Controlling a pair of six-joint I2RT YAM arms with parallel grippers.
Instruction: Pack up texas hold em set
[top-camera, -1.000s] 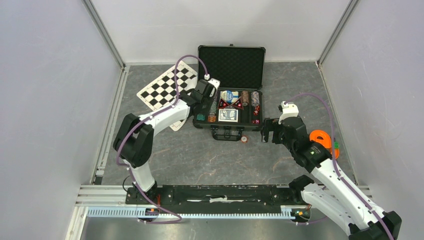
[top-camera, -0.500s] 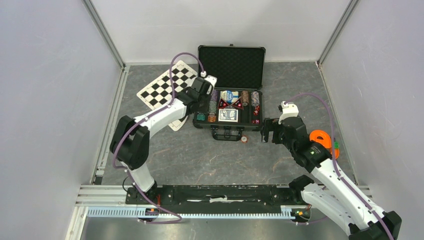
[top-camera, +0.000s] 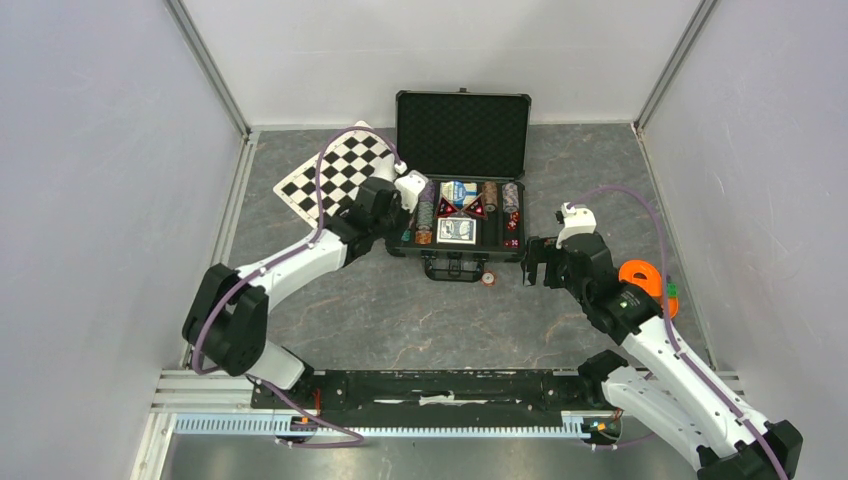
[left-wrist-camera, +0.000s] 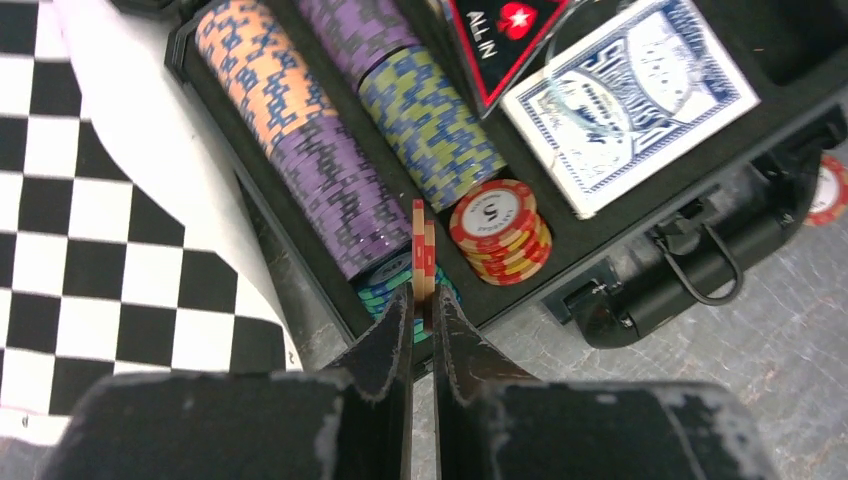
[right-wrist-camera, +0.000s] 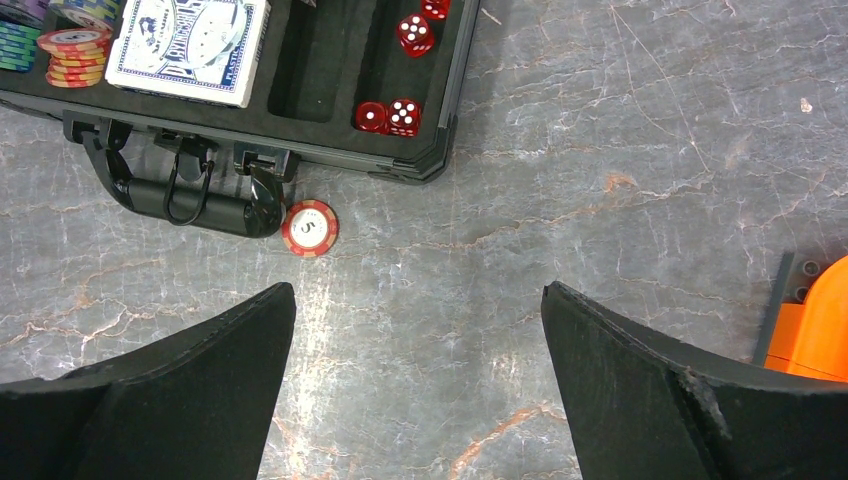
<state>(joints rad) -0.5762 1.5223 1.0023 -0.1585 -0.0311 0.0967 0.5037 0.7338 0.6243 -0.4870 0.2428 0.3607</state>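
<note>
The pair of red-and-cream chips (left-wrist-camera: 423, 250) stands on edge, pinched between the closed fingers of the left tool (left-wrist-camera: 422, 298). It hangs above the near-left corner of the case (top-camera: 463, 130), over the gap between the short red stack (left-wrist-camera: 497, 228) and the green stack (left-wrist-camera: 385, 285). To seat the pair well, I judge the tool should align it with the red stack, lower it until the chips touch, and only then part its fingers. A release from height could roll them over the case's near rim. One loose red chip (right-wrist-camera: 310, 227) lies on the desk (right-wrist-camera: 560, 200) just beside the right end of the case's handle (right-wrist-camera: 190, 210). The right tool (right-wrist-camera: 417, 290), spread wide and holding nothing, hovers near it. The checkered board (top-camera: 335, 175) lies at the case's left side.
</note>
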